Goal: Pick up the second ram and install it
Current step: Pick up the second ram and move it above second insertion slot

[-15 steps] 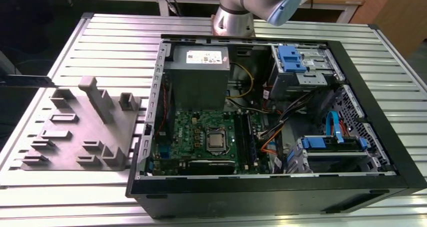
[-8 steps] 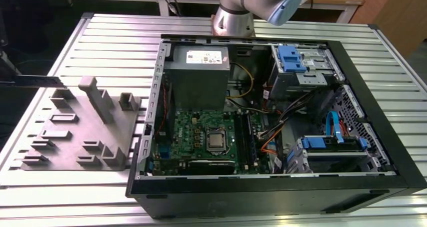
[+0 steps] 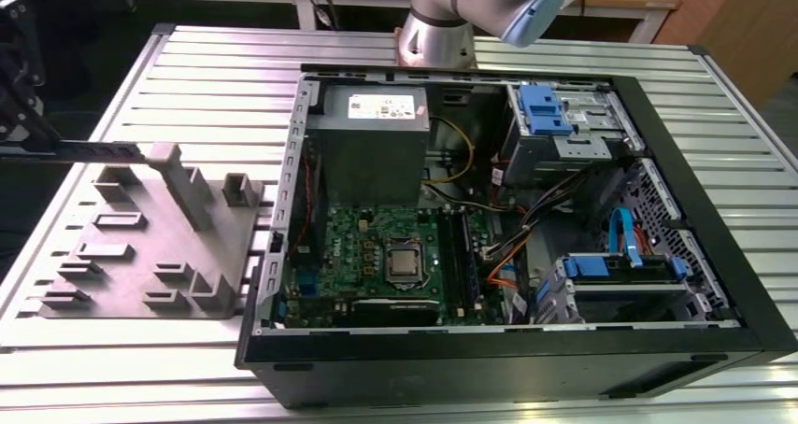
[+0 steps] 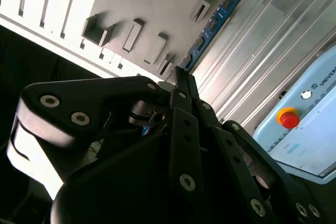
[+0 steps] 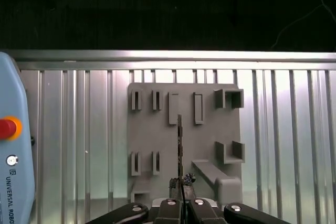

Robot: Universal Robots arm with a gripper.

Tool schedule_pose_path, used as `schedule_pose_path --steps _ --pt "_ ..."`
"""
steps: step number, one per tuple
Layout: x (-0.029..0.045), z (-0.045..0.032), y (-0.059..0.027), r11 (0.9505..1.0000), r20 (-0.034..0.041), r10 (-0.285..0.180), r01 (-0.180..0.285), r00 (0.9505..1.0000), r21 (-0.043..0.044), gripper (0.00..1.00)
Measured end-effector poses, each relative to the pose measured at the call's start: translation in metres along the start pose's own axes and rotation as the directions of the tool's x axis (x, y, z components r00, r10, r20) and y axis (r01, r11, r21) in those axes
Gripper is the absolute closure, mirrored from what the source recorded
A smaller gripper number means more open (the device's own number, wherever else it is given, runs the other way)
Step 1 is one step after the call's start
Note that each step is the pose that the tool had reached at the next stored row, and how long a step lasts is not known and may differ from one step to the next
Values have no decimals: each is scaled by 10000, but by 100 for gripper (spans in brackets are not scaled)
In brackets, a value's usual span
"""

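Slatted table [image 5: 79, 129], gripper [image 5: 180, 183] clamped on second ram [image 5: 179, 141]

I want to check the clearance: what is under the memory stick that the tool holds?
Under the memory stick lies the grey tray with its slots, on the ribbed metal table. The tool hides part of the tray's near edge.
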State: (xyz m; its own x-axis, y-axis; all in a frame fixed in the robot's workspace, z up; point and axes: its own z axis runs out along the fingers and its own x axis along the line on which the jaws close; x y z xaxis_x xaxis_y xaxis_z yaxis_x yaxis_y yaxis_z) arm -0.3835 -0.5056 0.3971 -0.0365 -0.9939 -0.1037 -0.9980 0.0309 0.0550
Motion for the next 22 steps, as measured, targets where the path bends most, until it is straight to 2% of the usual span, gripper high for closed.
schedule_pose_path --steps 17,22 --pt "-22 -32 -601 10000 -1 0 0 10000 -1 92" --pt "-30 -42 -816 10000 0 0 0 10000 0 92"
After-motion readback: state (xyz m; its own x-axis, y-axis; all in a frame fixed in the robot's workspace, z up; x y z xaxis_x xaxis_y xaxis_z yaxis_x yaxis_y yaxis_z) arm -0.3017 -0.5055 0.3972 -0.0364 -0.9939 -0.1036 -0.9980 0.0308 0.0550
